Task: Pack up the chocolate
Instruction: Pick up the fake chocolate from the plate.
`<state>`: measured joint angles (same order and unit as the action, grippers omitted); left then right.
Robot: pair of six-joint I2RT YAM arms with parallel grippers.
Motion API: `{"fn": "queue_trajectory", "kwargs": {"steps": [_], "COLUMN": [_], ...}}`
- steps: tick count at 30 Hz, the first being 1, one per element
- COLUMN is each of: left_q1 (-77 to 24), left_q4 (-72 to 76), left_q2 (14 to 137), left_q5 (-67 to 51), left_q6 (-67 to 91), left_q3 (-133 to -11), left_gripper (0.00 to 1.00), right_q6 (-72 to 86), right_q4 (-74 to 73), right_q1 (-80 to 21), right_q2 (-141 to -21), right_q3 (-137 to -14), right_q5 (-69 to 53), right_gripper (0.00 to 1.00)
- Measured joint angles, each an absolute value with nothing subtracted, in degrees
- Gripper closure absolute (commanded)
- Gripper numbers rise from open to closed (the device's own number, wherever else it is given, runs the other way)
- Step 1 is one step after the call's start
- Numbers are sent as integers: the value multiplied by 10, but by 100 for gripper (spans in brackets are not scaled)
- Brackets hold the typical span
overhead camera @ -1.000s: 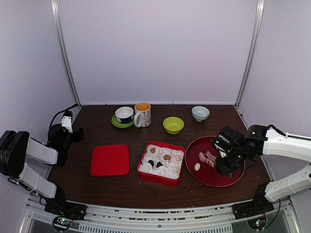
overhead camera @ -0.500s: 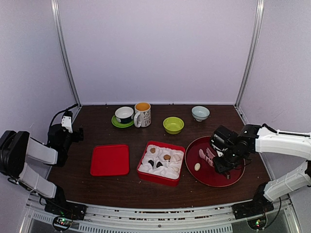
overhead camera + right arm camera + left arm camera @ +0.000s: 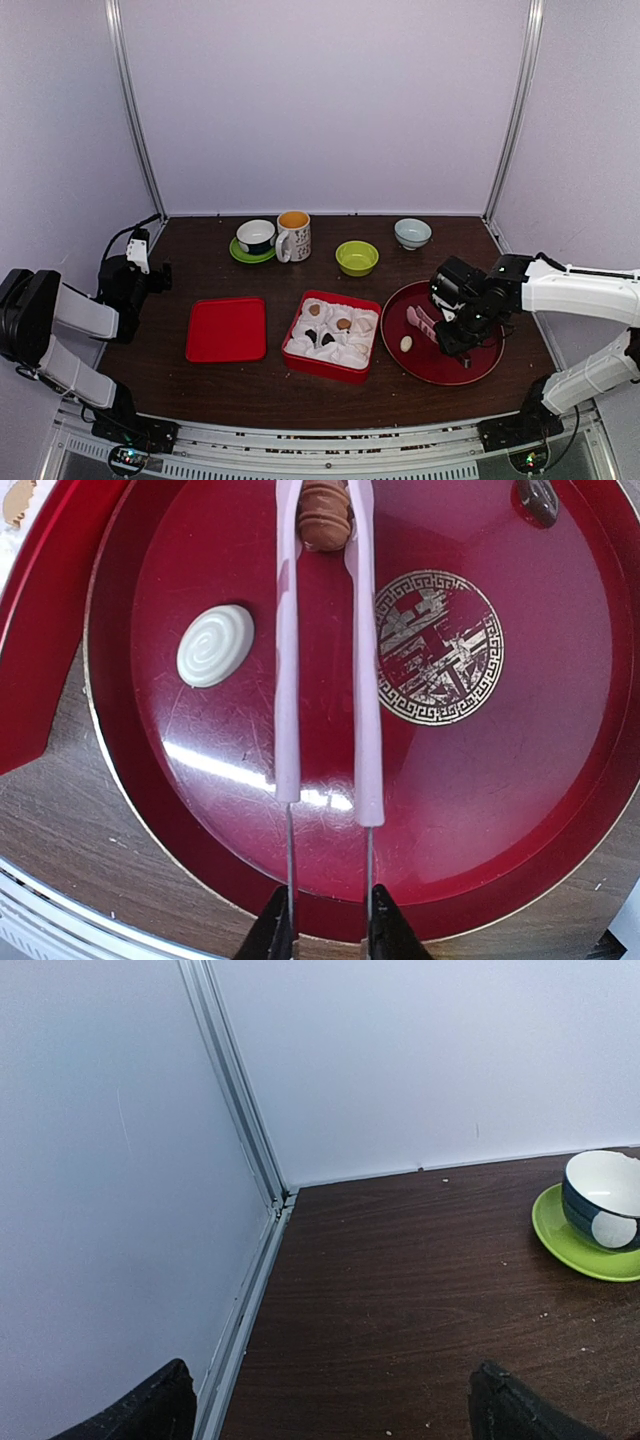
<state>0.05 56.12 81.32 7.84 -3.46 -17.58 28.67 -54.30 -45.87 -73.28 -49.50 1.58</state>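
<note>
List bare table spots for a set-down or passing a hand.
Free: back-left corner of the dark wooden table, between the side wall and the lime-green saucer; also the strip between the flat red square lid and that saucer. Crowded: lid, red box of white paper cups and round red lacquer plate sit close together, right hand with pink tongs over the plate.

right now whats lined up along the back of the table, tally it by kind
bowls: 2, the green bowl and the pale blue bowl
mugs: 1, the mug
cups: 1, the dark blue cup
saucers: 1, the green saucer under it
total: 5
</note>
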Motion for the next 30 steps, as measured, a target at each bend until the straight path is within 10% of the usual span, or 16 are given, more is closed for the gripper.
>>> {"fn": "queue_trajectory", "kwargs": {"steps": [30], "left_q1": [1], "left_q4": [561], "left_q2": [813], "left_q5": [78], "left_q6": [-35], "left_q3": [-176], "left_gripper": [2], "right_q6": [256], "right_q4": [-553], "right_q1": [-459], "right_q2": [-610], "right_q3": [-542], "right_q5": [-28], "right_gripper": [83]}}
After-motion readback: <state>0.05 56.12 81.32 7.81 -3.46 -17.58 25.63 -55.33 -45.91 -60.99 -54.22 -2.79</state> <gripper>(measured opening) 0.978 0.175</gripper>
